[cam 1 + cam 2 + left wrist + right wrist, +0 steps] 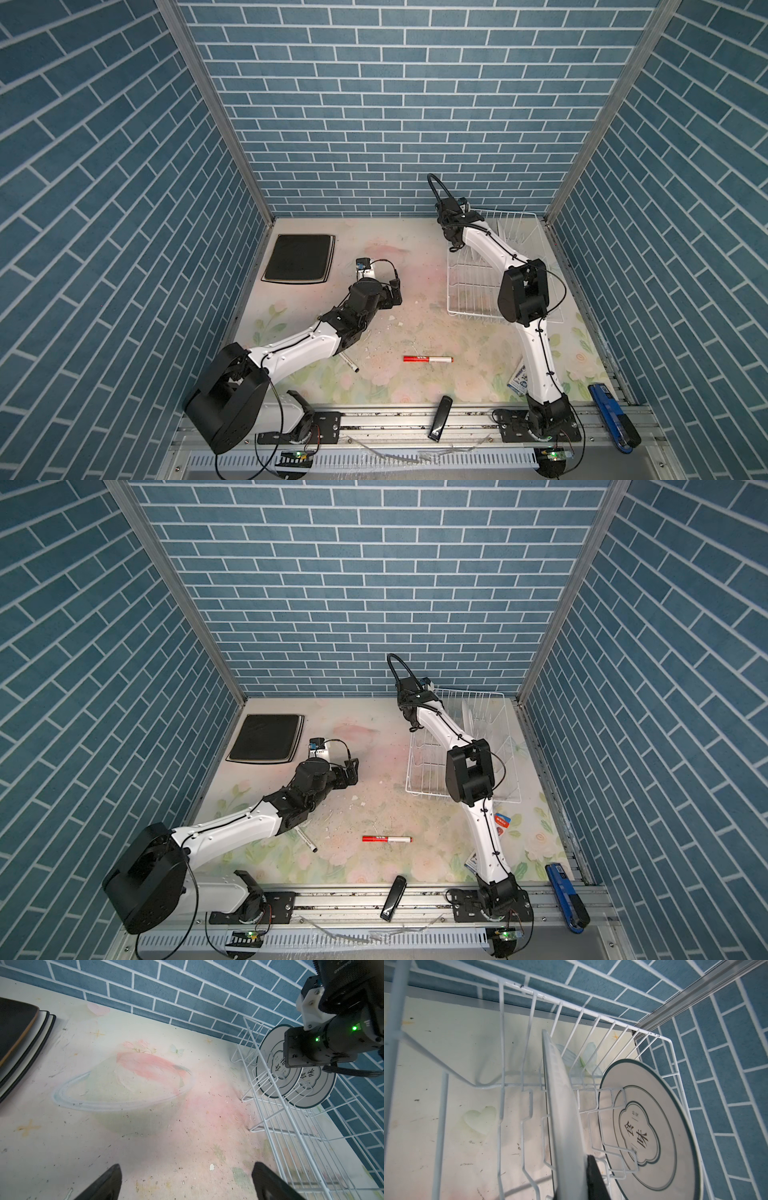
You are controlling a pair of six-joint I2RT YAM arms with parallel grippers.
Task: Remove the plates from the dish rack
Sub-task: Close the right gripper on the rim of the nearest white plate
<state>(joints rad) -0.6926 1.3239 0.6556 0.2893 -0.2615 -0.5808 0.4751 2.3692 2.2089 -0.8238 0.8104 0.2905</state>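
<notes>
The white wire dish rack [469, 286] [428, 766] stands at the back right. Two round white plates with dark rims stand upright between its prongs. In the right wrist view one plate [562, 1115] is edge-on and my right gripper [575, 1188] is shut on its rim. The other plate [650, 1130] shows its clover motif. Both plates [268, 1076] [311, 1093] also show in the left wrist view, partly behind the right wrist. A stack of square plates [299, 257] [266, 737] [18, 1028], black one on top, lies at the back left. My left gripper [187, 1167] [395, 291] hangs open and empty over mid-table.
A red marker [428, 359] lies on the floral mat near the front. A pen [351, 365] lies under the left arm. A black bar [440, 417] and a blue tool [615, 415] rest on the front rail. Blue brick walls close in three sides.
</notes>
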